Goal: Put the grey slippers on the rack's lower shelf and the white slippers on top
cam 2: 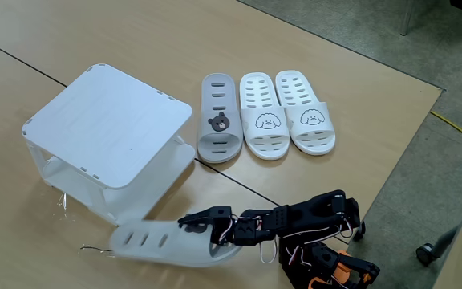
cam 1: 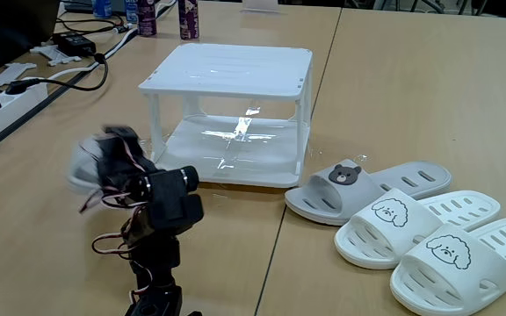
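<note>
The grey slippers are split: one grey slipper (cam 2: 160,243) is clamped in the gripper (cam 2: 205,233), while the other grey slipper (cam 2: 220,117) lies flat on the table (cam 2: 359,112), well apart from the gripper, at the left end of a row of three in a fixed view. In that view the gripper's dark fingers (cam 2: 207,218) close over the edge of the held slipper at its strap end, and the sole reaches away from the arm toward the left, its slotted side up, blurred, low over the table just in front of the rack (cam 2: 111,128). In the other fixed view the held slipper (cam 1: 84,162) is a pale smear behind the gripper (cam 1: 112,158), to the left of the rack (cam 1: 227,70), so its exact tilt cannot be told. The lower shelf (cam 1: 235,154) lies beside the gripper, glossy and bare, with light glinting on it; the smooth top tier is bare as well. The white slippers (cam 2: 287,112) sit side by side, touching each other and just beside the resting grey one, puppy faces up, far from the gripper on the opposite side of the arm's reach; in the other fixed view they (cam 1: 437,237) lie at the right, with the bear-face slipper (cam 1: 358,189) between them and the rack. A power strip (cam 1: 7,96) and cables lie at the table's far left edge.
</note>
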You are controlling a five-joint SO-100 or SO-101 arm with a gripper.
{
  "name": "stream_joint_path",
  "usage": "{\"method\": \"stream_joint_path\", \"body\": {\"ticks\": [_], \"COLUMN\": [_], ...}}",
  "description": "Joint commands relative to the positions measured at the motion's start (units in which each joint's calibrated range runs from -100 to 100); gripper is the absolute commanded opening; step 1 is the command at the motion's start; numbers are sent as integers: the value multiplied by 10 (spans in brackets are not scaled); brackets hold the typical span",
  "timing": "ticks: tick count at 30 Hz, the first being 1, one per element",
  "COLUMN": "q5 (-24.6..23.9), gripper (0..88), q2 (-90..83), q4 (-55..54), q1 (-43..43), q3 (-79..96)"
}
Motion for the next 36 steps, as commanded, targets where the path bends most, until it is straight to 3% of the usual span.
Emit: {"method": "stream_joint_path", "body": {"ticks": [1,5,11,36], "q5": [4,4,4,4], "gripper": [7,7,7,7], "q2": [-26,13,54,859], "q4": [-58,-77,-77,-71], "q1": [88,169,195,194], "q3": [46,44,2,-966]}}
